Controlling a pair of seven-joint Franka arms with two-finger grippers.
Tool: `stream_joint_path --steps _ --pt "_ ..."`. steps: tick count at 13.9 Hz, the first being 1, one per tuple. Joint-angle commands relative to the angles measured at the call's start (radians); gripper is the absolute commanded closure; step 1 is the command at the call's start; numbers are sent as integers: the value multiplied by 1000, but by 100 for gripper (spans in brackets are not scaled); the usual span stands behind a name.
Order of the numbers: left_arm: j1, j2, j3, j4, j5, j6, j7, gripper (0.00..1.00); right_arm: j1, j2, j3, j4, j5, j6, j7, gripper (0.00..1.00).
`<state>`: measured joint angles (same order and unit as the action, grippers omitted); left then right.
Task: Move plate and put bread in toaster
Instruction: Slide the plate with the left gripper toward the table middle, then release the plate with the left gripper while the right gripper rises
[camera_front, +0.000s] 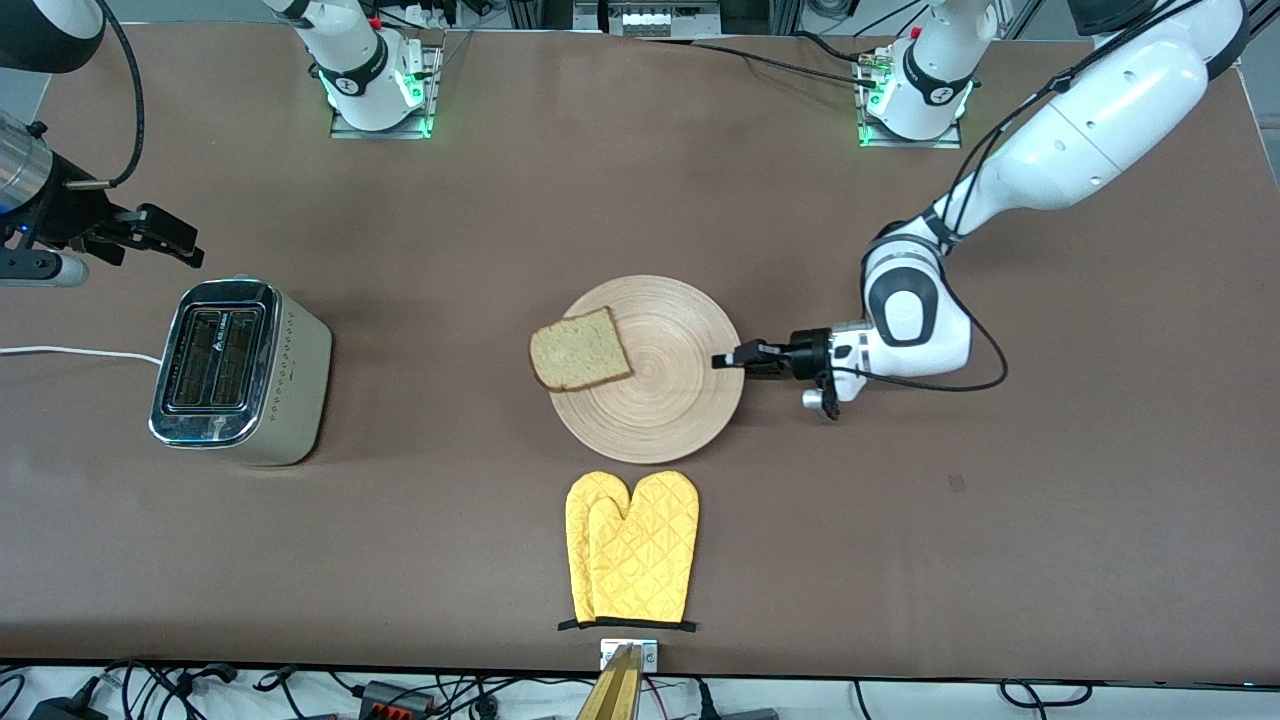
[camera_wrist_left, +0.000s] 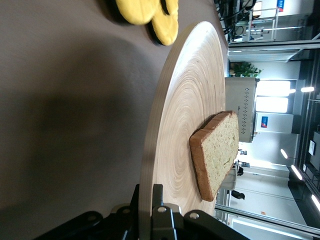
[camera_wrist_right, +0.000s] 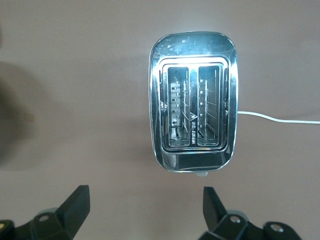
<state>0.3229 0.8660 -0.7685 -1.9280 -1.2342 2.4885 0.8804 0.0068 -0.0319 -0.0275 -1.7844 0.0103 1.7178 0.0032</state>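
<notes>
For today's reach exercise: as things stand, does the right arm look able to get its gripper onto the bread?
Probably yes. The right gripper hangs open above the table beside the toaster, holding nothing. The bread lies uncovered on the plate, on the toaster's side, away from the left gripper, which is shut on the rim.

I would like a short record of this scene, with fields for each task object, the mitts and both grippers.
plate: round light-wood plate, mid-table
bread: square brown-crusted slice on the plate, overhanging its rim toward the toaster
toaster: chrome-topped cream toaster, slots empty, at the right arm's end
mitts: yellow quilted oven mitts, nearer the front camera than the plate
left gripper: shut on the plate's rim
right gripper: open, above the toaster
</notes>
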Motion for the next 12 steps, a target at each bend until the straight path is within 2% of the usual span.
stream_joint_path --steps 1,4,6,8,9,11,12 --pt "-13 41 4 33 -62 -5 98 99 10 6 1 11 -9 -14 -5 0" --pt "-54 39 38 49 -54 -5 100 99 9 17 1 11 -7 -12 -2 0" --pt "-108 37 95 69 -51 -7 106 99 9 21 1 11 -7 -14 -5 0" --pt "-122 38 101 76 -53 -7 103 99 9 24 1 11 -7 -20 -9 0" --pt "-122 37 101 76 -53 -7 95 92 9 27 1 11 -7 -20 -9 0" --pt "-122 37 103 75 -54 -7 83 27 9 29 1 11 -7 -20 -9 0" --pt "-117 34 103 72 -54 -7 86 0 9 27 1 11 -9 -20 -9 0"
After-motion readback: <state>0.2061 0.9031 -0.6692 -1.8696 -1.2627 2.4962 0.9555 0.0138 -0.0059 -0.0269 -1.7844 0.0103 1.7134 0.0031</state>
